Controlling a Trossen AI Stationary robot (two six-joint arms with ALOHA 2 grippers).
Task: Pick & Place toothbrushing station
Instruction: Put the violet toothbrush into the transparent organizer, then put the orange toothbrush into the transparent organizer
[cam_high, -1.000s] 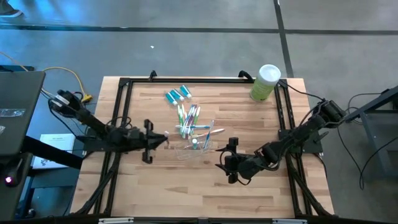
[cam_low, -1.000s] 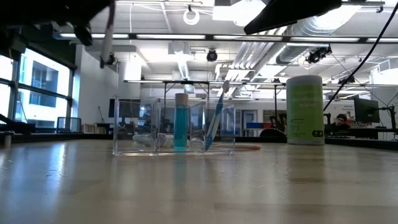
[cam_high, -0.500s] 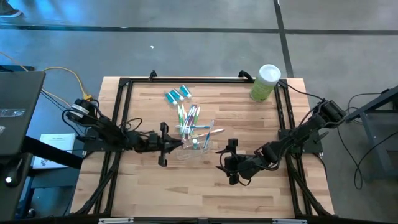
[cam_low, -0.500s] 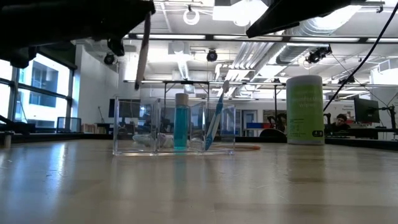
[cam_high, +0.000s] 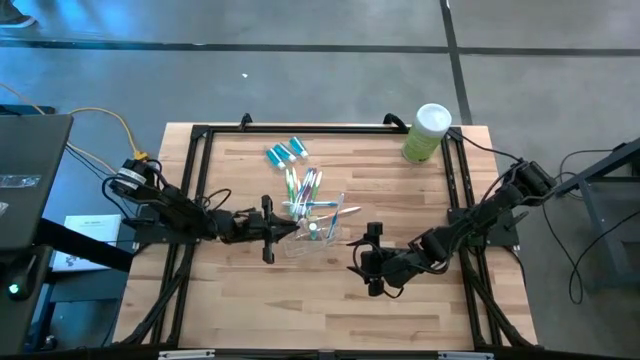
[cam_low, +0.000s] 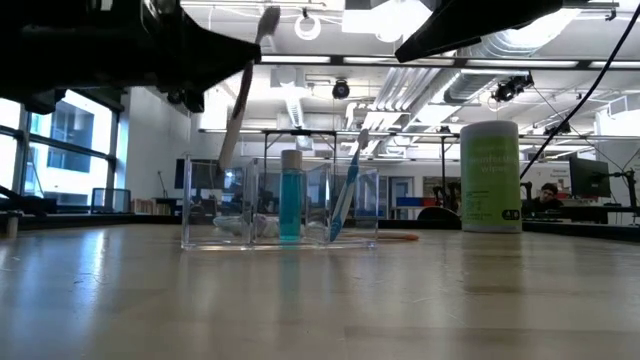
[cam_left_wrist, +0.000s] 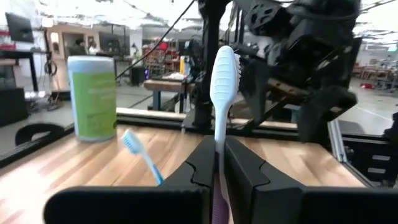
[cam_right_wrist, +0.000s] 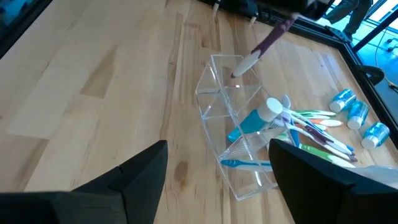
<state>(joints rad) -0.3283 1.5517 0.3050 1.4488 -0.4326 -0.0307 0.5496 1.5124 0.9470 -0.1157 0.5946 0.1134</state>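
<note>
A clear plastic holder (cam_high: 315, 232) with compartments stands mid-table. In it are a teal tube (cam_low: 291, 205) and a blue toothbrush (cam_low: 345, 200). Loose toothbrushes (cam_high: 305, 188) and teal-and-white toothpaste tubes (cam_high: 285, 153) lie behind it. My left gripper (cam_high: 272, 228), just left of the holder, is shut on a white-and-purple toothbrush (cam_low: 243, 95). The brush's lower end (cam_right_wrist: 239, 70) is at the rim of the holder's left compartment. My right gripper (cam_high: 365, 258) hovers open to the holder's right, with nothing between its fingers (cam_right_wrist: 140, 180). My left gripper pinches the toothbrush's shaft (cam_left_wrist: 216, 177) between its two fingers, below the white head (cam_left_wrist: 222, 68). The fingers come about level from the table's left and lie across the brush. The brush stands tilted, head up, with its lower end (cam_low: 226, 160) at the holder's rim; whether they touch, I cannot tell.
A light-green canister (cam_high: 427, 132) with a white lid stands at the far right corner. A black frame (cam_high: 195, 170) runs around the table's edges. Bare wood lies in front of the holder (cam_high: 300, 300).
My left gripper has gone toward the table's right and a little down with the toothbrush, up to the holder's left side. The brush has tipped further from upright, and its lower end has come to the holder's rim.
</note>
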